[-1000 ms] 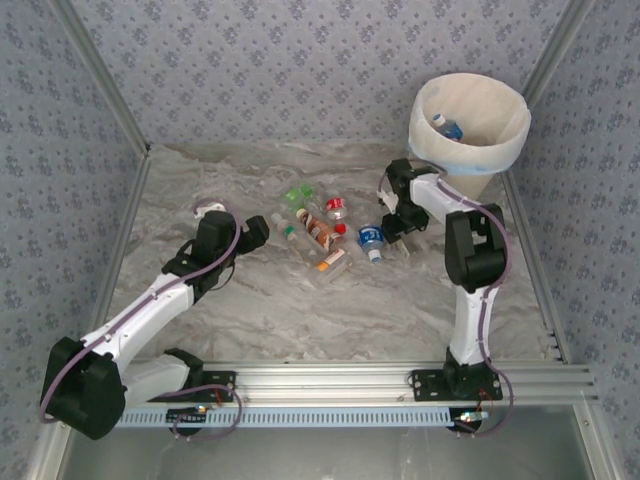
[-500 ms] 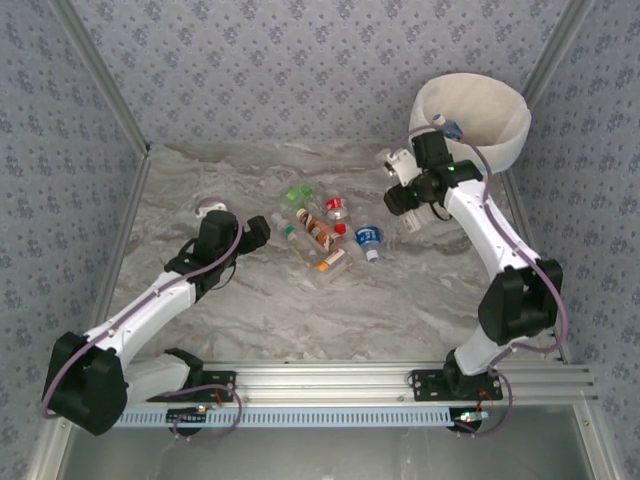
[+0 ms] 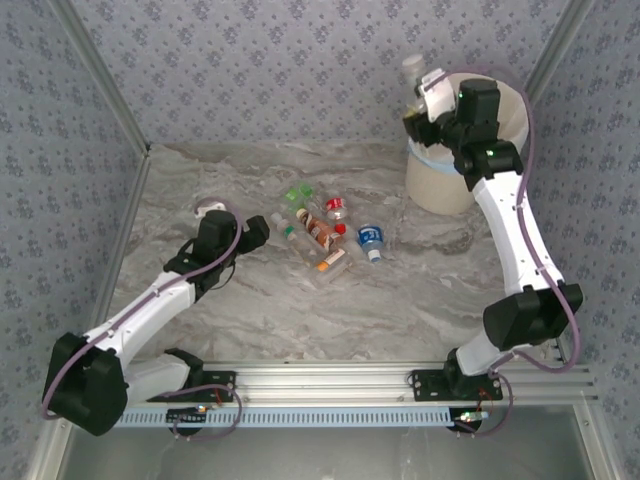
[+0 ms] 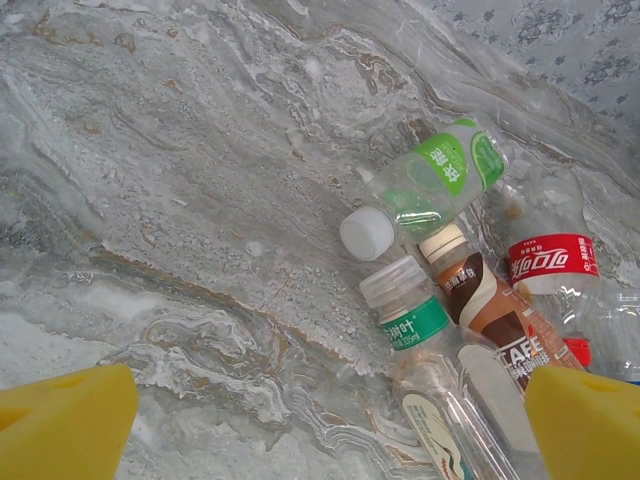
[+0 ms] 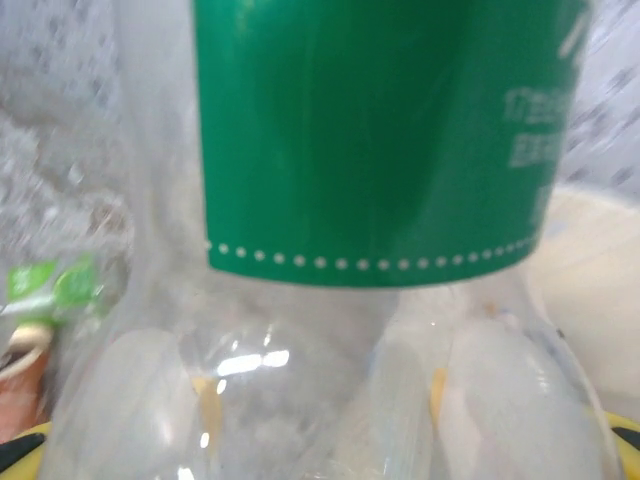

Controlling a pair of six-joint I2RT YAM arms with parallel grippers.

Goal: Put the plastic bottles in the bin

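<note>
Bottle with the green label (image 5: 380,140) is gripped in the right claw (image 3: 424,100), high at the left rim of the bin (image 3: 440,185), its long axis roughly upright, cap end up. The bin mouth lies just to that claw's right, so I judge release calls for a short carry rightward over the opening; letting go here risks clipping the rim. The other bottles (image 3: 320,235) lie clustered on the bench (image 3: 250,310), just right of the left claw (image 3: 258,232), whose fingers stand spread wide; that arm is nearer them.
</note>
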